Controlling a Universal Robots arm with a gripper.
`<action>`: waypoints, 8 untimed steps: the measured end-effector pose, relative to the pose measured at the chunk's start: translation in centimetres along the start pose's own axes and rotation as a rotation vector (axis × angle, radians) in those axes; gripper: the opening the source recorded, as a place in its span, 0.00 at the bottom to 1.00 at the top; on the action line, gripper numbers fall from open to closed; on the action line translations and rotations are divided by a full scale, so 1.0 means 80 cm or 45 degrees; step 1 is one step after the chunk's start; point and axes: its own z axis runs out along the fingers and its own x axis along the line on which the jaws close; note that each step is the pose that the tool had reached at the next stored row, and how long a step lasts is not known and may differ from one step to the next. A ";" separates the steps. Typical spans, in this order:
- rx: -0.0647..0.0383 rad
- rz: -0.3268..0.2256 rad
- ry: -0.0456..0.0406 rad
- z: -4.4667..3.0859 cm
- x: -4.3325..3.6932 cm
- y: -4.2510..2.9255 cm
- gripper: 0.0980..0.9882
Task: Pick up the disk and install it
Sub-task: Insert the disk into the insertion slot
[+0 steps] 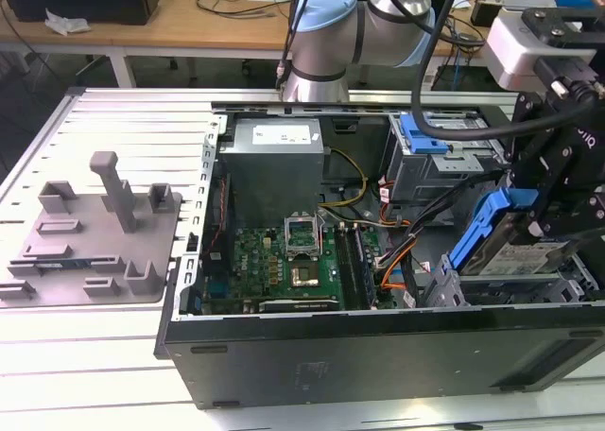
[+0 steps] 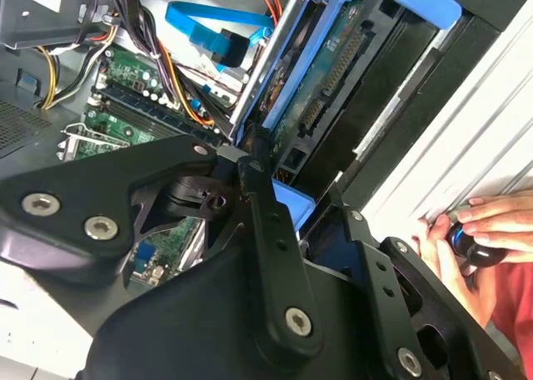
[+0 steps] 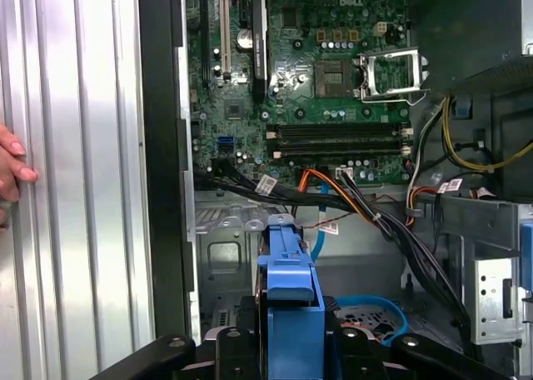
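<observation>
Above the open case (image 1: 359, 355), the claw (image 1: 548, 218) clamps the disk (image 1: 518, 258); the second wrist view shows a hand (image 2: 498, 217).

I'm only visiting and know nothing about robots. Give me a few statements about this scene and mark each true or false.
1. The gripper holds the disk by its blue carrier. True.
2. The computer case is closed. False: it is open, and the green motherboard shows.
3. The disk lies on the grey tray. False: it is held tilted over the case, at the exterior view's right.
4. A person's hand is beside the case. True.
</observation>
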 end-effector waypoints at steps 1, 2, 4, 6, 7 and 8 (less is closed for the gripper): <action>0.000 0.000 0.000 0.0008 0.000 0.0000 0.30; 0.000 0.000 0.000 0.0012 0.000 0.0000 0.30; 0.000 0.000 0.000 0.0013 0.000 0.0000 0.32; 0.000 0.000 0.000 0.0014 0.000 0.0000 0.39; 0.000 0.000 0.000 0.0015 0.000 0.0000 0.39; 0.000 0.000 0.000 0.0014 0.000 0.0000 0.39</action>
